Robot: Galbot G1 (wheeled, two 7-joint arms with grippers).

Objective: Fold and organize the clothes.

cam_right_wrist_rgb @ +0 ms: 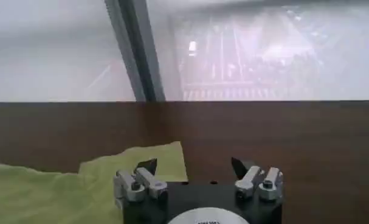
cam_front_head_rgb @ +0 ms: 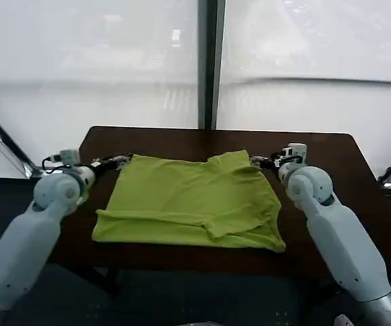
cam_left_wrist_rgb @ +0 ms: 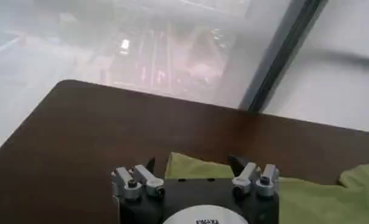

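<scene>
- A lime-green short-sleeved T-shirt of soft fabric lies spread on the dark brown wooden surface, roughly in its middle, its near hem turned up into a narrow band along the front edge.
- The left pincer sits at the shirt's far left corner, low over the surface; in the left wrist view its fingers stand apart, with the green corner lying between them, not clamped.
- The right pincer sits at the far right corner; in the right wrist view its fingers are likewise apart, one over the shirt's corner, the other over bare wood.
- Behind the surface is a frosted window wall with a dark upright post.
</scene>
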